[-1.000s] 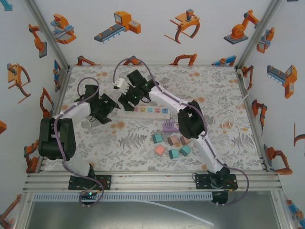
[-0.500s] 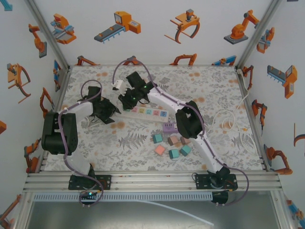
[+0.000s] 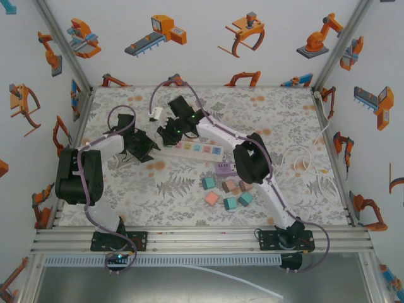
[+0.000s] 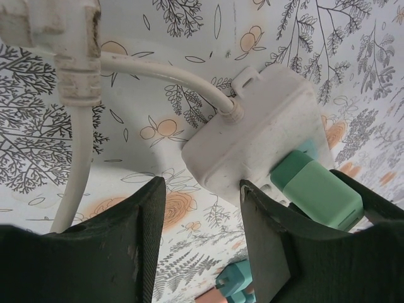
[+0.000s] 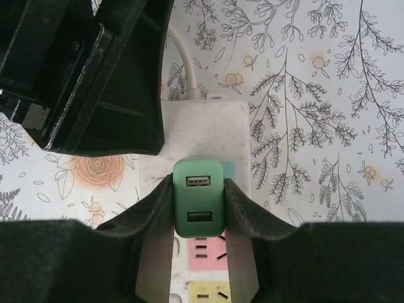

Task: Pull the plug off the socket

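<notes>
Floral tabletop (image 5: 315, 95); right jaws pinch plug (image 5: 197, 214), USB ports (image 5: 197, 181) showing.

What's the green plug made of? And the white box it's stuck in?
The green plug looks like smooth, matte plastic: even colour, rounded moulded corners and a soft sheen. The white power strip seems to be hard plastic too, slightly glossy, with crisp moulded edges.
</notes>
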You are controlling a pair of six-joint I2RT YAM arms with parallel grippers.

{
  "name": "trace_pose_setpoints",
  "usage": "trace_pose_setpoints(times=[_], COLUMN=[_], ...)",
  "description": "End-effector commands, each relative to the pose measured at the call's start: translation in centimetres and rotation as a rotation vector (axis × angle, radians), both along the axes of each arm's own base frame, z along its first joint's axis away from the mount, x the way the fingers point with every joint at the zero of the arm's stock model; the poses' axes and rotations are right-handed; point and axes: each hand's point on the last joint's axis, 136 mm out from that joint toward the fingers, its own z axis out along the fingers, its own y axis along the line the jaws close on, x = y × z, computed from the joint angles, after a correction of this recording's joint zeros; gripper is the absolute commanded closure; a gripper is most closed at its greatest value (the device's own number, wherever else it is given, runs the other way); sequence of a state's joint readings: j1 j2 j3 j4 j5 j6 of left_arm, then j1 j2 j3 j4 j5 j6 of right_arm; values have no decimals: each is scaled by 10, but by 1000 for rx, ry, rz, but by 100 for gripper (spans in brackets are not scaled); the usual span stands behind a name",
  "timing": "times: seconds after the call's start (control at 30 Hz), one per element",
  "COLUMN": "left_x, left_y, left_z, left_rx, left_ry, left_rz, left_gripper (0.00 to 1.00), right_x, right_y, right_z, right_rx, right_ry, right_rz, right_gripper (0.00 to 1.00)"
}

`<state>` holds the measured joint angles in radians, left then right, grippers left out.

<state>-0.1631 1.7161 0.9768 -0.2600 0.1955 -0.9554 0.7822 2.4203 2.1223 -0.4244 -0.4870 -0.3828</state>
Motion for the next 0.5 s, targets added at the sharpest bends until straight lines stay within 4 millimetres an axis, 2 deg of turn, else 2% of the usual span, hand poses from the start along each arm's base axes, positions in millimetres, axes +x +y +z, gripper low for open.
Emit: trace_pose_setpoints(times=[0.0, 0.17, 0.47], left_x=[-29, -33, -34], left_y=[16, 17, 20], left_z=[-31, -37, -28], left_rx=[94, 92, 104], left_ry=[114, 127, 105], left_rz=[39, 56, 69], left_gripper=[51, 51, 50], right_x=[-21, -25, -23], right_y=[20, 21, 18], right_z=[79, 107, 134], right_rx=[178, 247, 303], right_ry=[-86, -103, -104], right_rz=[86, 99, 63], right_gripper=[92, 93, 97])
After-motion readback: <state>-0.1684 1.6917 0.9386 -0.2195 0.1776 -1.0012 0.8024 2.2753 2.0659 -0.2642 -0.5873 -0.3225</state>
